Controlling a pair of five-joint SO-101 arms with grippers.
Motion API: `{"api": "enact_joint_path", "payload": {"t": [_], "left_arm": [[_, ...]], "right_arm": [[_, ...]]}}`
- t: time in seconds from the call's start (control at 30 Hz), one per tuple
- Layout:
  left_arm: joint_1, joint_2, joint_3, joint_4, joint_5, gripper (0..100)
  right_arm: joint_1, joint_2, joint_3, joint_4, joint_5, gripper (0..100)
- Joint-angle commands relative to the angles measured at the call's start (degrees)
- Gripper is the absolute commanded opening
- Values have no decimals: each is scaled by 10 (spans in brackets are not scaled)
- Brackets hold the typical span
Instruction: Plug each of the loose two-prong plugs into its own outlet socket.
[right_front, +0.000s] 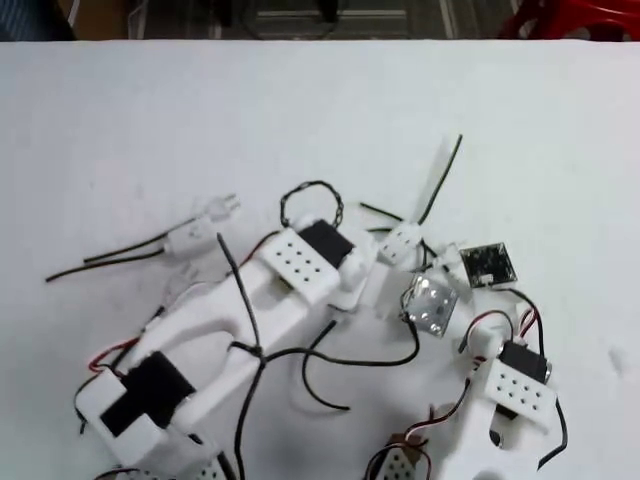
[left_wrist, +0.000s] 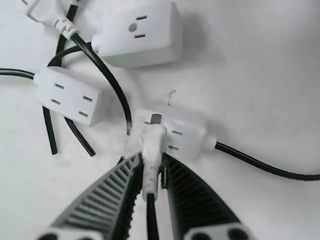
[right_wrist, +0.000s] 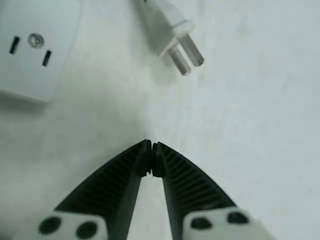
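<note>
Well, the left tool (left_wrist: 151, 164) is clamped on a white two-prong plug (left_wrist: 152, 134), prong end over a small socket block (left_wrist: 186, 138) near the middle of the tabletop (right_front: 320, 110). A twin-outlet block (left_wrist: 70, 95) and a two-slot outlet (left_wrist: 140, 32) lie beyond, with black cords (left_wrist: 107, 80) looping between. The right tool (right_wrist: 151, 152) hovers pinched shut and empty, near a loose plug (right_wrist: 172, 30).
</note>
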Motion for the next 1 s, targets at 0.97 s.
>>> {"api": "enact_joint_path", "payload": {"t": [0.97], "left_arm": [[-37,99,-127,84,-67,24]], "right_arm": [[7,0,-2,-15,-4,20]]}}
